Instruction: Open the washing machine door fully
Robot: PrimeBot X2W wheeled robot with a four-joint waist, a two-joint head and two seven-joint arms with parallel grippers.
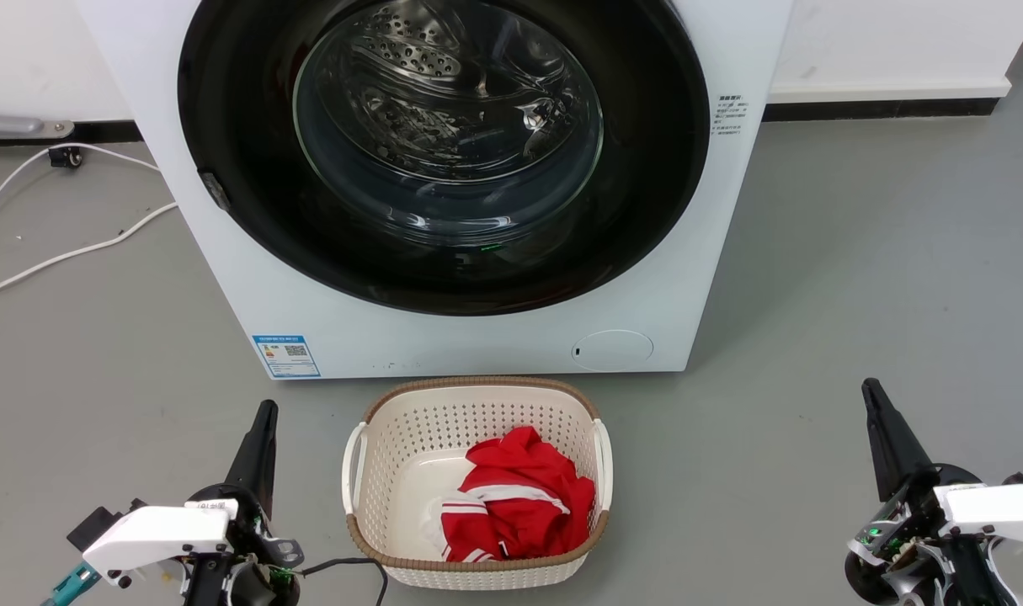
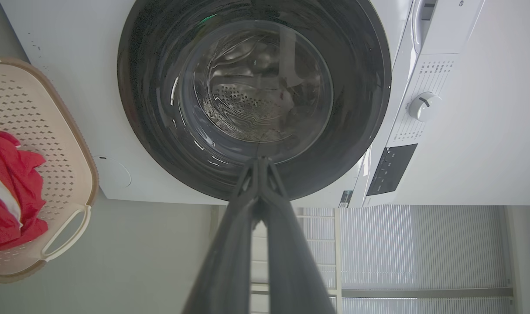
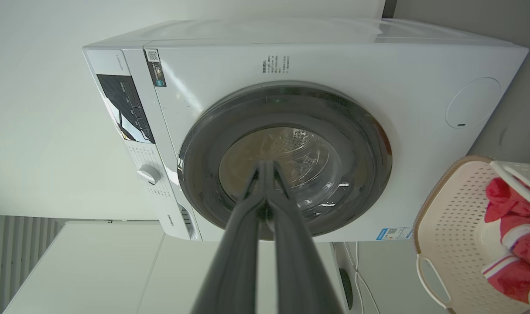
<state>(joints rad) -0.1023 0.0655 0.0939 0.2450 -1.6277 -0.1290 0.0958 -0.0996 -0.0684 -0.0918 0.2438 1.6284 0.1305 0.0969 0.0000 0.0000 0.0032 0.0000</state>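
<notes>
The white washing machine [image 1: 250, 278] stands straight ahead. Its round glossy black door [image 1: 242, 194] with the clear bulging window lies flat against the front, closed. A small latch piece [image 1: 215, 190] shows on the door's left edge. The door also faces me in the left wrist view [image 2: 151, 131] and the right wrist view [image 3: 203, 174]. My left gripper [image 1: 264, 410] rests low at the lower left, fingers together, holding nothing. My right gripper [image 1: 870, 389] sits at the lower right, also shut and holding nothing. Both are well short of the machine.
A cream perforated laundry basket [image 1: 368, 471] with red clothes [image 1: 519, 497] sits on the grey floor between my grippers, just before the machine. White cables [image 1: 73, 248] run along the floor at the left. A white wall with dark skirting [image 1: 881, 108] is behind.
</notes>
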